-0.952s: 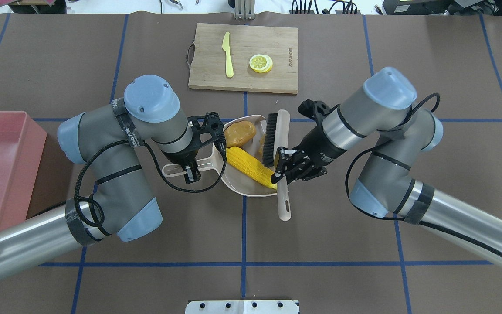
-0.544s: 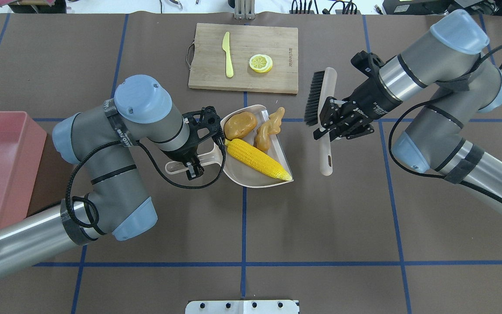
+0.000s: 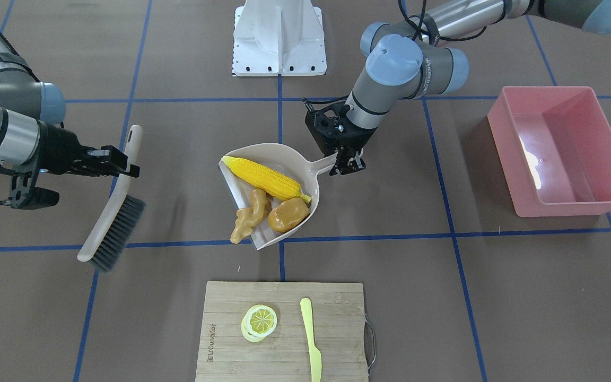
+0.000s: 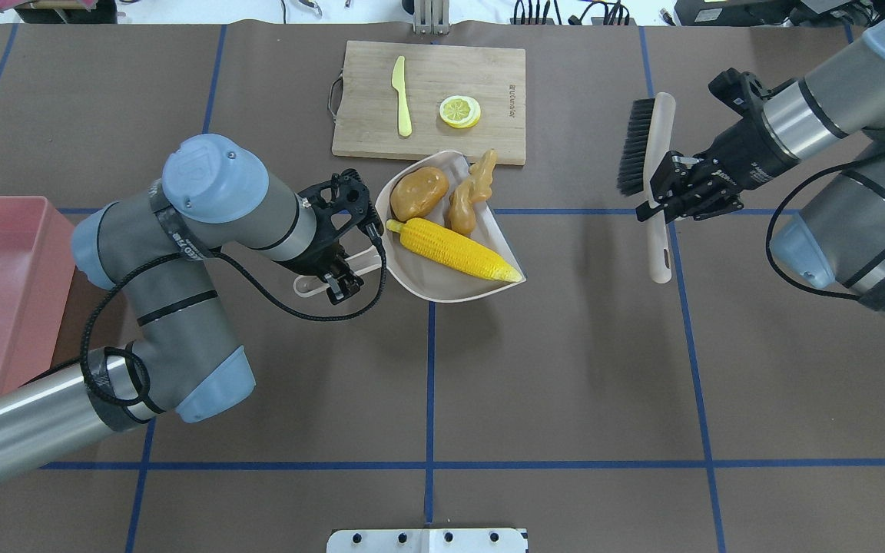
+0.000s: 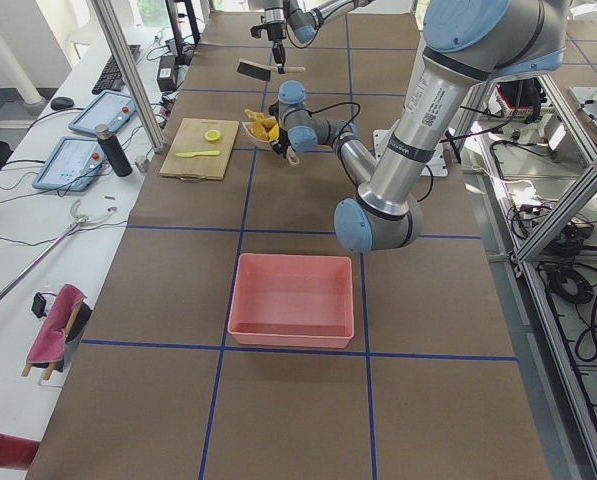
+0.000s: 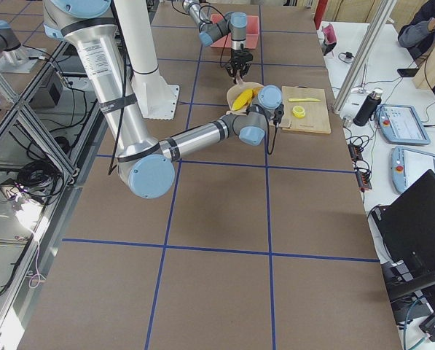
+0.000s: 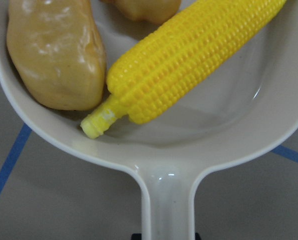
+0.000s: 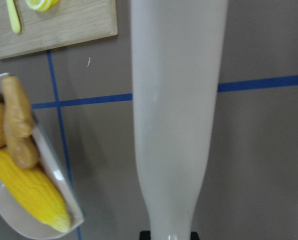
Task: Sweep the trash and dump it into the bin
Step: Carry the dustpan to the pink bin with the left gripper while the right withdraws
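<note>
The left gripper is clamped shut on the handle of a beige dustpan. In the scoop just ahead of its fingertips lie the yellow corn cob, the brown potato-like lump and the tan ginger root, whose tip pokes past the pan's open edge. The pink bin sits well apart, out to this gripper's left. The right gripper is closed on a brush by its handle, well to the right of the dustpan.
</note>
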You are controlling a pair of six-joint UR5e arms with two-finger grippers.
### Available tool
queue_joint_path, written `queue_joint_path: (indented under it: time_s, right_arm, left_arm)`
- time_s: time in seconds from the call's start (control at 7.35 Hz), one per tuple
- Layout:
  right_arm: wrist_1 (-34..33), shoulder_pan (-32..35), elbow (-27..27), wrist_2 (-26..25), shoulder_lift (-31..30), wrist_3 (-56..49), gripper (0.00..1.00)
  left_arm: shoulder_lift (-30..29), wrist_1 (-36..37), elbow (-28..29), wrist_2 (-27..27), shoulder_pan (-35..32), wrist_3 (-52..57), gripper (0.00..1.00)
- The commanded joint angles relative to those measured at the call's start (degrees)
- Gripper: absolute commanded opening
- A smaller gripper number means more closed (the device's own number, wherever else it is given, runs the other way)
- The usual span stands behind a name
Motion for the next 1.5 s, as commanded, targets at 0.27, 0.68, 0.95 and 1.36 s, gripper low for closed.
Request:
queue_joint_path:
  time_s: [0.27, 0.68, 0.95, 1.36]
  right_arm:
    - [-15.04, 4.45, 0.32, -1.9, -2.23, -20.66, 0.0]
    - [-18.39, 5.58, 0.85, -3.05, -4.97, -25.33, 0.0]
    - [-23.55, 7.78, 1.63, -5.68, -5.41, -36.19, 0.0]
    - [-49.04, 10.16, 9.07, -17.67, -5.41, -63.14, 0.0]
  left_arm:
    - [9.58, -14.95, -5.97, 5.69, -3.35, -9.24, 0.0]
    - [20.2, -20.86, -11.58, 5.78, -7.66, -9.6, 0.0]
    - [26.46, -21.93, -15.89, 5.34, -11.26, -9.51, 0.0]
    - [34.63, -21.85, -20.91, -0.69, -17.49, -9.6, 0.0]
